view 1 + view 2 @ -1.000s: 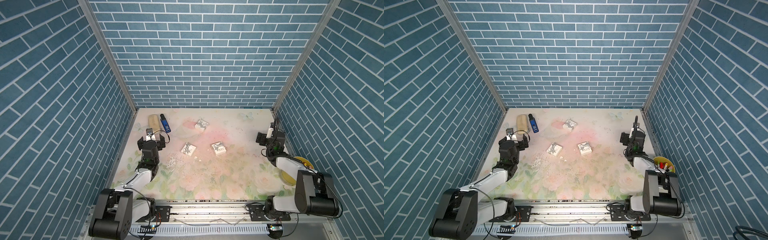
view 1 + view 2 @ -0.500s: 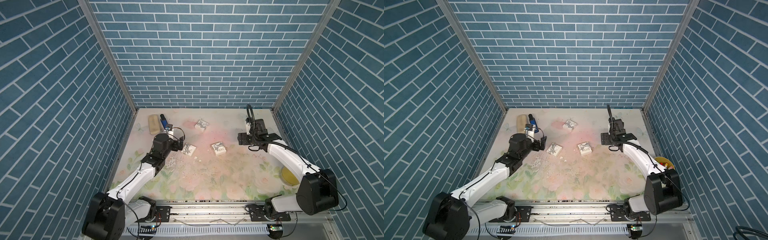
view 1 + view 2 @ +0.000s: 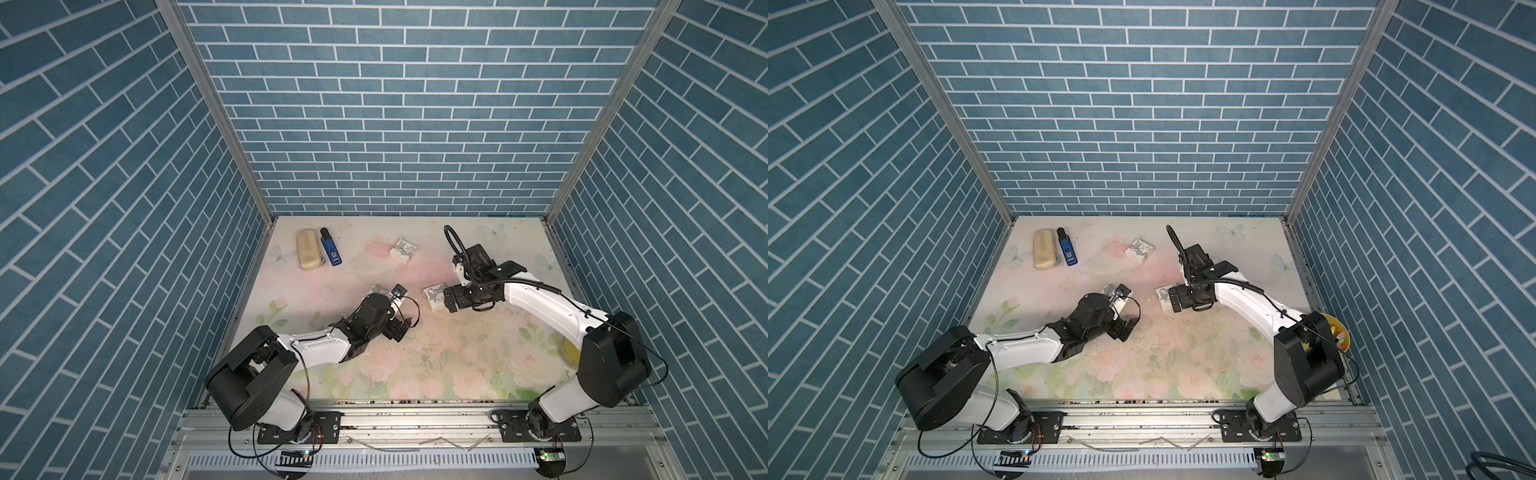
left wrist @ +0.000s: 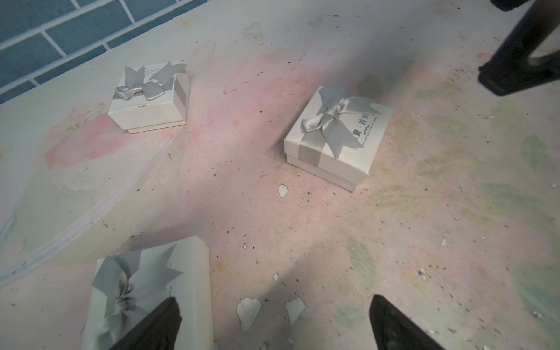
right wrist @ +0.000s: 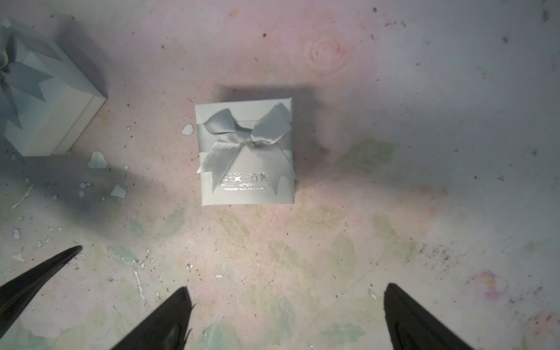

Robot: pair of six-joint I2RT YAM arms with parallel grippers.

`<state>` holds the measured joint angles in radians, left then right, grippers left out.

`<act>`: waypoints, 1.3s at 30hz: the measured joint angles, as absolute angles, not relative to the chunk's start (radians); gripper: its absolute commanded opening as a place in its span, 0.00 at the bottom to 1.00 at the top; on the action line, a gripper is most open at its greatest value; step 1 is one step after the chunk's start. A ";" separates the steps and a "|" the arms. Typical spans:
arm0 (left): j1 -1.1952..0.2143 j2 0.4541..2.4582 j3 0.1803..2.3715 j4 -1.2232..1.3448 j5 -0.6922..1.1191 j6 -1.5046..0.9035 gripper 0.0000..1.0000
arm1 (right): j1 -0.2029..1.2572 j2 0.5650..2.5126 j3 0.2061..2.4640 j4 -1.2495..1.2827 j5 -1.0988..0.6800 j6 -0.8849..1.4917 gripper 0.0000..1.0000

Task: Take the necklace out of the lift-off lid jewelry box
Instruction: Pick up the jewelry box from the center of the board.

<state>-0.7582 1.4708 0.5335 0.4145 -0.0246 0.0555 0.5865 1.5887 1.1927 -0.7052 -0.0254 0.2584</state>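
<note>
We could not see the necklace. All three white boxes with grey bows had their lids on, and we could not tell which one held it. The lettered box sat near the middle of the bench. The right pincer hung close beside the lettered box, on its right. Its fingers were spread wide with nothing between them.

A second box lay near the lettered box, to its left. The left pincer was at that second box, gaping wide and holding nothing. One finger crossed in front of the lid, but we could not tell whether it touched. Small white flakes were scattered between the lettered box and the second box.

A third box stood behind the lettered box, toward the rear wall. Well apart from the lettered box, back and to its left, a beige case and a blue gadget lay side by side. Far to the right of the lettered box, a yellow bowl showed partly behind the right arm.
</note>
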 measured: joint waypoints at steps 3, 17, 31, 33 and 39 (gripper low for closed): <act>-0.764 1.486 0.525 0.457 -0.012 0.087 0.96 | 0.588 1.650 1.245 -0.732 -0.042 0.259 0.99; -0.809 1.600 0.562 0.514 0.047 0.144 0.93 | 0.595 1.861 1.453 -0.807 -0.066 0.258 0.99; -0.875 1.663 0.635 0.522 0.047 0.171 0.95 | 0.628 1.996 1.557 -0.843 -0.047 0.258 0.99; -0.875 1.663 0.635 0.522 0.047 0.172 0.95 | 0.628 2.006 1.557 -0.846 -0.045 0.258 0.99; -0.875 1.663 0.623 0.530 0.046 0.175 0.96 | 0.628 2.033 1.557 -0.845 -0.045 0.258 0.96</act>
